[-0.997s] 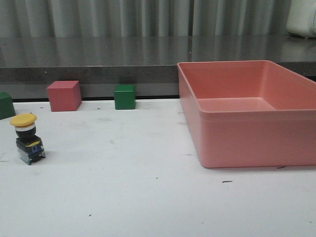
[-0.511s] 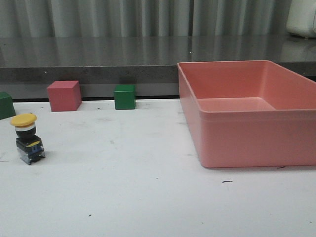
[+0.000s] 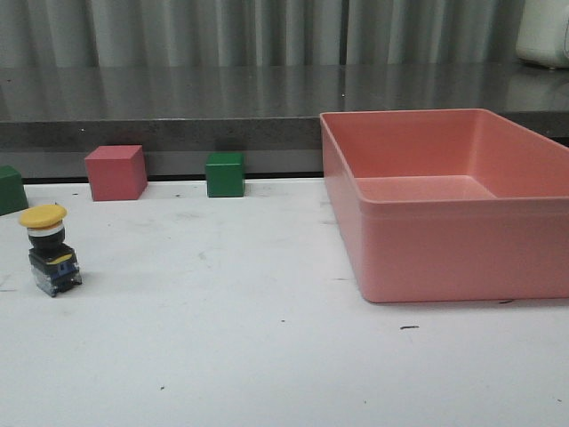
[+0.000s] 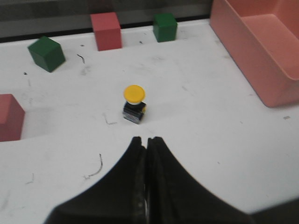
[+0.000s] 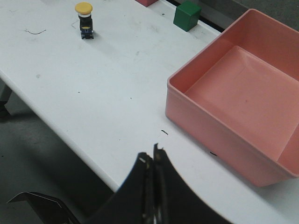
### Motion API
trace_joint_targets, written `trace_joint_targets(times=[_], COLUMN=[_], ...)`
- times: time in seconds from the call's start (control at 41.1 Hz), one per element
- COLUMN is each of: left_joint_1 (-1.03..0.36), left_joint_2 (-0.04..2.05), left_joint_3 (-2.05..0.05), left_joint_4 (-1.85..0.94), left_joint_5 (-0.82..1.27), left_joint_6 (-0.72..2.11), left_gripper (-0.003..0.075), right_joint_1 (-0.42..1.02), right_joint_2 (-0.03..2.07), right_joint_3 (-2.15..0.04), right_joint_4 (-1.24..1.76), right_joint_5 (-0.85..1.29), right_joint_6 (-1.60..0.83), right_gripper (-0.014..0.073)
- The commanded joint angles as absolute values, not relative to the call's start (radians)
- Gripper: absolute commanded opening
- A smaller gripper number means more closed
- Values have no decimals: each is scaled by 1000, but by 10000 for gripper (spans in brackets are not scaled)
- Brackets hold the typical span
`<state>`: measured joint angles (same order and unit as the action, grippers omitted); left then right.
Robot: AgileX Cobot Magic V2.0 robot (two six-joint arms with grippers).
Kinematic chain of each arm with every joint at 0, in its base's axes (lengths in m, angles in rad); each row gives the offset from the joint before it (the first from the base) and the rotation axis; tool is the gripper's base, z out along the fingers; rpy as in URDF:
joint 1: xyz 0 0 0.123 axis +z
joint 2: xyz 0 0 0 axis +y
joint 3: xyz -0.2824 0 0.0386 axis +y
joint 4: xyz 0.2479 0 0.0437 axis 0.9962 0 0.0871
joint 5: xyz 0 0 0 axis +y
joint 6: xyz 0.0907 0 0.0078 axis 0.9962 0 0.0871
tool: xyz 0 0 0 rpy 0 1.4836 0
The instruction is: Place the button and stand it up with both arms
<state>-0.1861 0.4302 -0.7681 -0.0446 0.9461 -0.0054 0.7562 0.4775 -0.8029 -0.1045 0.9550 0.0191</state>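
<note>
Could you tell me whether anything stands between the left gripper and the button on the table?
Nothing visible does. In the left wrist view the left gripper, fingers closed together, points at the button across bare white table. The cubes sit off to the sides and behind it, and the pink bin lies well off to one side.

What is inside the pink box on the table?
Nothing shows inside the pink box: the right wrist view shows its whole floor bare. From the front, the near wall hides part of the floor. The button stands outside it, upright on the table.
</note>
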Motion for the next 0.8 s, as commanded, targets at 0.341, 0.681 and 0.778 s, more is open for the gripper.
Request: trace_joint_targets(times=[0.341,0.681,0.778], left_joint_1=[-22,-8,-10], left_joint_2=[80,-28,-28], left_joint_3=[-175,23,23], left_joint_4=[-37,-55,-47], left_joint_5=[145,-43,-60], left_joint_6=[-17,-17,-17], left_gripper=[-20,-20,-20], right_joint_1=[750,750,750], right_joint_2=[483,484,484], right_joint_3=[-825,-825,-825], right_joint_4=[-112,-112,-112], right_joint_5=[883,883,885], right_joint_6=[11,11,11], right_gripper=[-68,-68,-68])
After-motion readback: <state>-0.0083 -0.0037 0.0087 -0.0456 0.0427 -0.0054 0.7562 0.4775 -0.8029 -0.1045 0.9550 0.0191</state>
